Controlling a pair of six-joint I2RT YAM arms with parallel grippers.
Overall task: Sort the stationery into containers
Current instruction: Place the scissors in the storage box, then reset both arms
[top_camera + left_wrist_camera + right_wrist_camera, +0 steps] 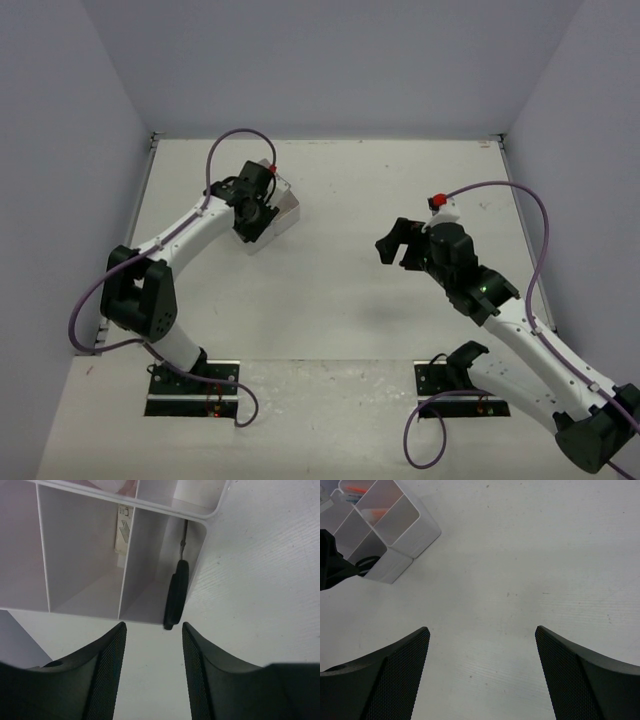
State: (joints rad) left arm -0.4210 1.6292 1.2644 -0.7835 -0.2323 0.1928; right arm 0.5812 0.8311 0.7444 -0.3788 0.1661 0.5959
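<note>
The containers (85, 550) are a 2x3 block of translucent white bins, seen close in the left wrist view. They also show in the top view (284, 208) and the right wrist view (405, 530). Black-handled scissors (176, 592) stand in one bin, the handle end poking over its rim. A beige eraser (122, 530) lies in the neighbouring bin. Orange highlighters (376, 513) lie in the farther bins. My left gripper (153, 627) is open and empty, just short of the scissors handle. My right gripper (482, 630) is open and empty over bare table, far from the bins (395, 245).
White walls close the table at the back and both sides. The left arm's wrist (330, 562) hovers over the bins' left part. The tabletop (380, 190) is pale and plain between the two arms.
</note>
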